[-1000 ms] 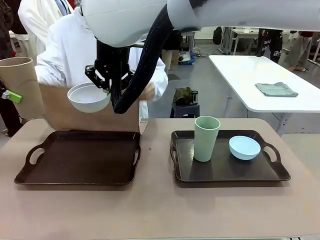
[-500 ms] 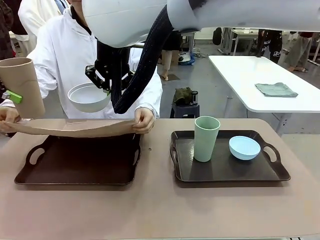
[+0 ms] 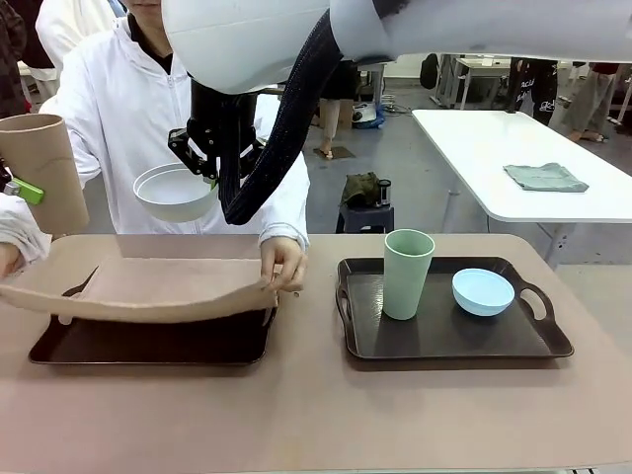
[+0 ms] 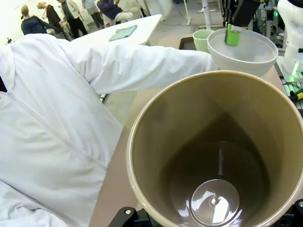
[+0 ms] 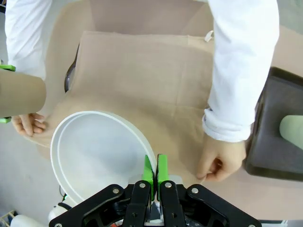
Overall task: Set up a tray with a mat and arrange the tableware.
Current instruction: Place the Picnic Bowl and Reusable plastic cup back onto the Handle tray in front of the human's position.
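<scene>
Clearance apparently governs this step: right claw (image 5: 155,168), shut on the rim of the white bowl (image 5: 94,156), and left claw (image 3: 30,190), spread wide around the tan cup (image 4: 213,156), hold both above the bench (image 3: 316,415) while the person's hands (image 3: 283,265) lay the mat (image 3: 168,286) onto the left tray (image 3: 148,348).

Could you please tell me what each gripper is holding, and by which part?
The right gripper pinches the white bowl by its rim; the left gripper grips the tan cup by its side wall.
</scene>
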